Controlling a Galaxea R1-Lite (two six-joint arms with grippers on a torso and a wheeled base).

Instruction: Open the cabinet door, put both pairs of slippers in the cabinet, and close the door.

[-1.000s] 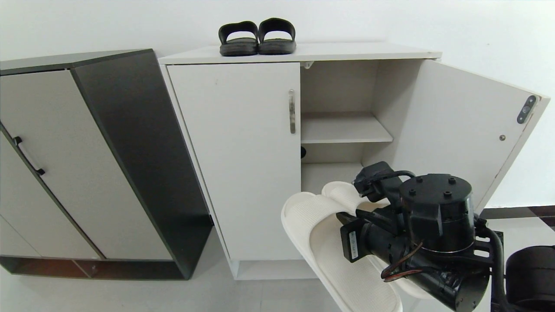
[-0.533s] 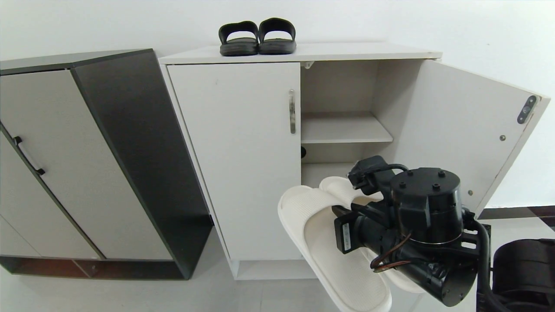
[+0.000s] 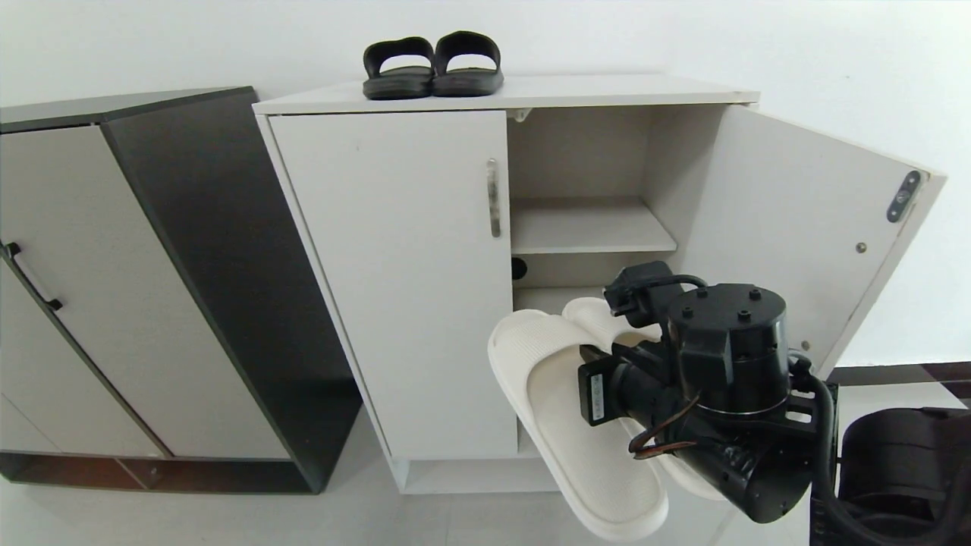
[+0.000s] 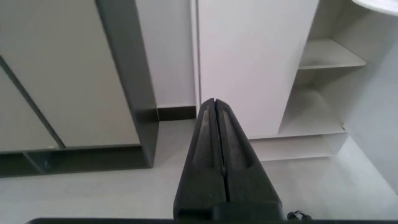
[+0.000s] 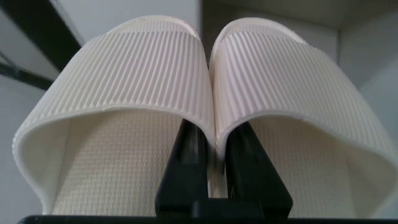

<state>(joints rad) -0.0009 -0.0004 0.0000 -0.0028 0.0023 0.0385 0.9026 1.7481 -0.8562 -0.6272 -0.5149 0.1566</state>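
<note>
White cabinet [image 3: 394,288] behind, white slippers [image 3: 550,371] clamped in right gripper [image 5: 214,165]

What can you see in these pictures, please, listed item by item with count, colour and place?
white cabinet: one, white, against the wall.
open door: one, white, swung out on its right half.
shut door: one, white, on its left half, with a metal handle.
shelf: one, white, inside the open half.
black slippers: one pair, black, on top of the white cabinet.
white slippers: one pair, white, side by side before the open half, held by the right gripper.
dark cabinet: one, black with grey doors, left of the white cabinet.
right gripper: one, black, shut on the white slippers' inner edges.
left gripper: one, black, shut, above the floor before the cabinets.
</note>
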